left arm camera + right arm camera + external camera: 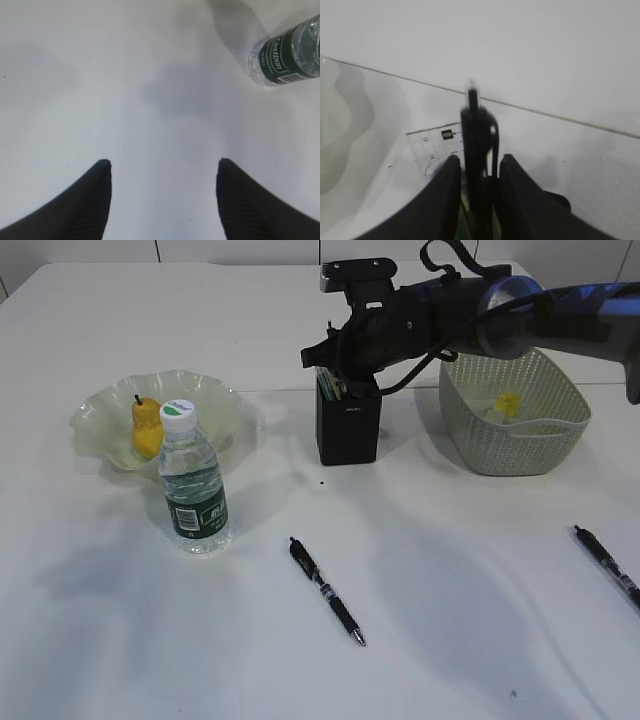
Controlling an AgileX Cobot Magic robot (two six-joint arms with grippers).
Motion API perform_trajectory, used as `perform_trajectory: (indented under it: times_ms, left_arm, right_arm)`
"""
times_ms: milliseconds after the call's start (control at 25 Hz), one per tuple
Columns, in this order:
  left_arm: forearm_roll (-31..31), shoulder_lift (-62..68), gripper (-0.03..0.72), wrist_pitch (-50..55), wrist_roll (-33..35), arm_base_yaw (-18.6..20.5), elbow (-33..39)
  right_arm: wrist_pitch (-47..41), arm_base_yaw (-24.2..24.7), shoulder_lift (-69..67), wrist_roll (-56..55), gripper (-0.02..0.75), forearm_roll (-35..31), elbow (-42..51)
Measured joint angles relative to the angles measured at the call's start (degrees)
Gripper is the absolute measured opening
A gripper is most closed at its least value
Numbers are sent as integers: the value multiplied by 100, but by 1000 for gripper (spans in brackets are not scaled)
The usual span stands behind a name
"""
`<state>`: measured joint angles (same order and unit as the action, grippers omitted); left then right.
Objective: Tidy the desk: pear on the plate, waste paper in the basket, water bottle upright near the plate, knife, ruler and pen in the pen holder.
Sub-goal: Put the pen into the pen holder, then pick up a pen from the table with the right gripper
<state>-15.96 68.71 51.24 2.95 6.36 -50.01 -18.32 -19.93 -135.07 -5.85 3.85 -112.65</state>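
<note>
Item: pen (478, 150), slim, rigid, smooth-barrelled, likely slippery; you hold it mid-barrel, upright, in the right gripper (479, 170), now opening, over the pen holder (348, 424) beside the ruler (434, 145). Left gripper (162, 172): spread wide, empty, near the water bottle (290, 52).

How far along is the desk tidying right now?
Done: the yellow pear lies on the ruffled pale green glass plate, the clear water bottle stands upright beside it, and yellow paper is in the sage-green basket. In hand: the right gripper holds a black pen over the black pen holder. Left: two pens on the desk.
</note>
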Motion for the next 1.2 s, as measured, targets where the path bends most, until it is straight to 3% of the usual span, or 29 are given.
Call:
perform_trajectory:
  times_ms: [160, 280, 880, 1080, 1200]
  left_arm:
    - [0, 0, 466, 0, 0, 0, 0]
    - [0, 0, 466, 0, 0, 0, 0]
    - [0, 0, 466, -12, 0, 0, 0]
    - [0, 0, 466, -12, 0, 0, 0]
    - [0, 0, 466, -14, 0, 0, 0]
  right_arm:
    - [-67, 0, 14, 0, 280, 0, 0]
    - [-90, 0, 106, 0, 302, 0, 0]
    - [-1484, 0, 1186, 9, 306, -43, 0]
    - [-2387, 0, 1698, 151, 306, -425, 0]
    - [-2977, 0, 1979, 585, 307, -1006, 0]
